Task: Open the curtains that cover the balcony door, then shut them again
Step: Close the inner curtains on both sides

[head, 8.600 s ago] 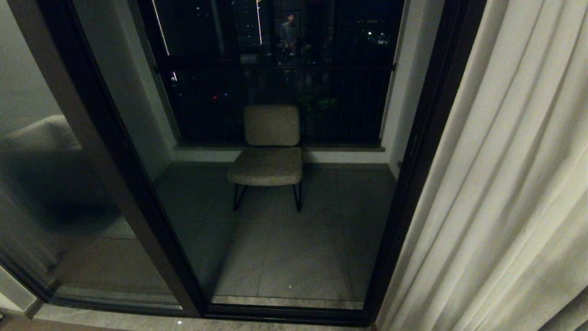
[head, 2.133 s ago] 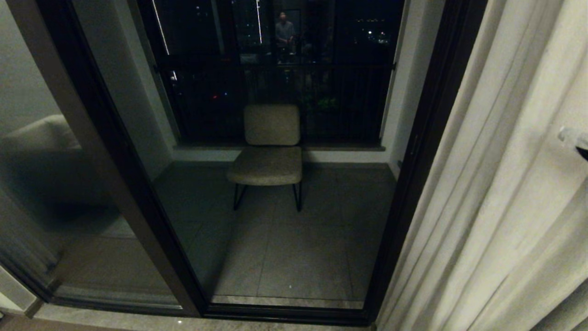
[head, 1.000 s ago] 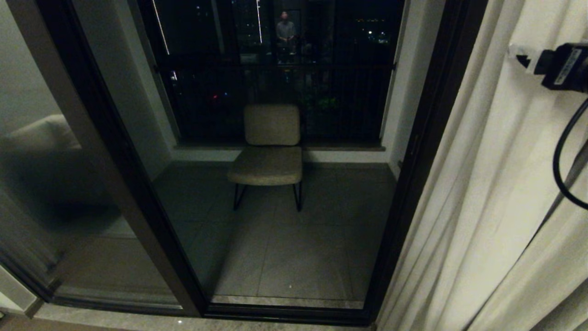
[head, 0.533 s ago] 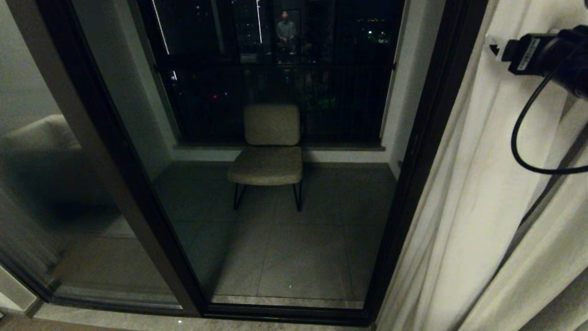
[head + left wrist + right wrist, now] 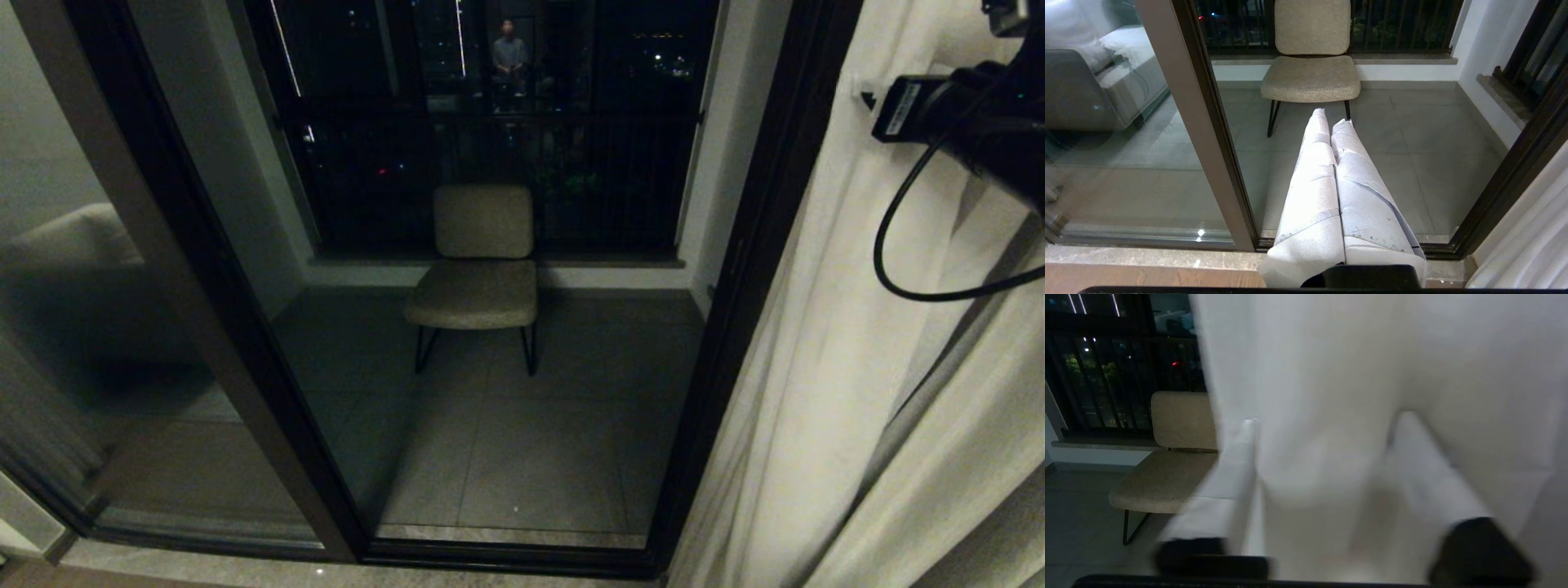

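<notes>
Right gripper (image 5: 1327, 420) is up at the top right of the head view, pressed into the cream woven pleated curtain (image 5: 857, 392) near its inner hemmed edge. In the right wrist view its 2 white-wrapped fingers (image 5: 1425, 457) stand apart with a fold of the curtain fabric lying between them; the view is blurred, so whether the fingers actually pinch the cloth cannot be told. The curtain hangs bunched along the right side of the head view, just beside the right upright of the tall glass balcony door with the dark brown-black metal frame (image 5: 759, 245), leaving the glass uncovered. Only 1 curtain panel is visible. Left gripper (image 5: 1331, 116) sits low in front of the door sill, its 2 white-wrapped fingers pressed together with nothing between them, pointing at the beige upholstered chair with thin black legs (image 5: 478, 269) on the grey tiled balcony floor (image 5: 506, 449). A person's reflection (image 5: 508, 57) shows in the dark glass above the chair. A black cable (image 5: 886, 253) loops down from the right arm in front of the curtain.
</notes>
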`<state>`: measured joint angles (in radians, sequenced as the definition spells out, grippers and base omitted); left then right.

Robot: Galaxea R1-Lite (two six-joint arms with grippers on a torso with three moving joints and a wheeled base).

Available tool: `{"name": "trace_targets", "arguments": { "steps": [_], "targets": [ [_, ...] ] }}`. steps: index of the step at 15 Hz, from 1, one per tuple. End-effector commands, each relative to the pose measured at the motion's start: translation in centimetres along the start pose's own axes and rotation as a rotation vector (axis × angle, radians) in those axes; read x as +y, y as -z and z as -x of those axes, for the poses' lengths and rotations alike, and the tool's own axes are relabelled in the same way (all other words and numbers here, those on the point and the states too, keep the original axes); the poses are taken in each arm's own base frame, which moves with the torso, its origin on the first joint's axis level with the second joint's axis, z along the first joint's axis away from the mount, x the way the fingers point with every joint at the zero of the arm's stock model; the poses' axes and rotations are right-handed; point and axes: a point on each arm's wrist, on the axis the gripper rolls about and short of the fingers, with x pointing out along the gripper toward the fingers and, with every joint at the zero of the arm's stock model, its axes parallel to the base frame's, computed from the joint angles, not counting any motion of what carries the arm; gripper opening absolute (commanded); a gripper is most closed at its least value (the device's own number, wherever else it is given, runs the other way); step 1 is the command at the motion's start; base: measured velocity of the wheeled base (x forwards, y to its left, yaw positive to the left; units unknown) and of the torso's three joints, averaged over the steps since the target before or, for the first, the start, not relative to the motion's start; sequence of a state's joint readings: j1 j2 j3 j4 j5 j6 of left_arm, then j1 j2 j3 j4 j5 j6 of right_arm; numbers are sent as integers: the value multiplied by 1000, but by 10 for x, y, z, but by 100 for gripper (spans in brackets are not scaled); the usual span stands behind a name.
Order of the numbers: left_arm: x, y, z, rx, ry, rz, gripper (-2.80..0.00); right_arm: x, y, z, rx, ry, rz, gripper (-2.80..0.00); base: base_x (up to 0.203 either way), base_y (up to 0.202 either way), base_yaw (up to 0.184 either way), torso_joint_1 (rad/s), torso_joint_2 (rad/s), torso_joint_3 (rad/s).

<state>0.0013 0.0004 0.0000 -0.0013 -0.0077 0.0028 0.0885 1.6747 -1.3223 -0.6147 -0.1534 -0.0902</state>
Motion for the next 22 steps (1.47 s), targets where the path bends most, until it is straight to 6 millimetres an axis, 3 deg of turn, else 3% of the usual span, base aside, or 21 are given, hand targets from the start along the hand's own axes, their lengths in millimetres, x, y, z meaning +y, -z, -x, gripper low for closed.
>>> {"name": "trace_targets", "arguments": {
  "steps": [1,15,22],
  "targets": [
    [0,0,0,-1,0,0,-280,0,-1,-4,-8,3,-1,-280,0,0,0,0,0,0],
    [0,0,0,-1,0,0,-280,-4,-19,9,-48,33,-18,-280,0,0,0,0,0,0],
    [0,0,0,-1,0,0,-280,-11,-18,14,-42,52,-13,-280,0,0,0,0,0,0]
  ]
}}
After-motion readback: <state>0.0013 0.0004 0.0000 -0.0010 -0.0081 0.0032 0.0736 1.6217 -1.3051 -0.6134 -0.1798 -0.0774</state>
